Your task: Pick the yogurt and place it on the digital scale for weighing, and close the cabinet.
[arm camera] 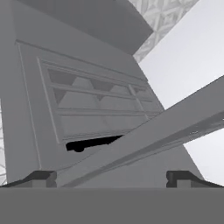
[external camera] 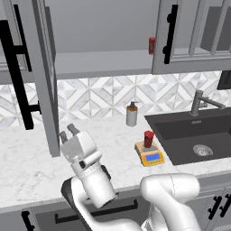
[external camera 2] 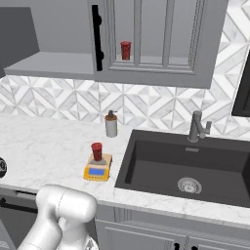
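- The pincer (external camera: 67, 131) stands with its jaws wide apart and nothing between them, raised over the front part of the marble counter (external camera: 27, 167).
- Just beside the pincer, on its left side, hangs the swung-out door (external camera: 45, 76) of the cabinet (external camera: 113, 63); the fingertips (arm camera: 41, 177) point up at this door's panelled face, and whether they touch its edge cannot be told.
- To the pincer's right and a little farther along the counter sits the digital scale (external camera: 150, 155), near the rim of the dark sink (external camera: 198, 131).
- The yogurt (external camera: 148, 139) stands upright on the scale's platform, well apart from the pincer and lower than it.
- Behind the scale, closer to the tiled wall, a grey soap dispenser (external camera: 131, 113) stands upright.
- Farthest off and above, a second red cup (external camera: 152, 45) rests on the open cabinet's shelf, beside the right-hand door (external camera: 189, 36) with its black bar handle (external camera: 170, 34).
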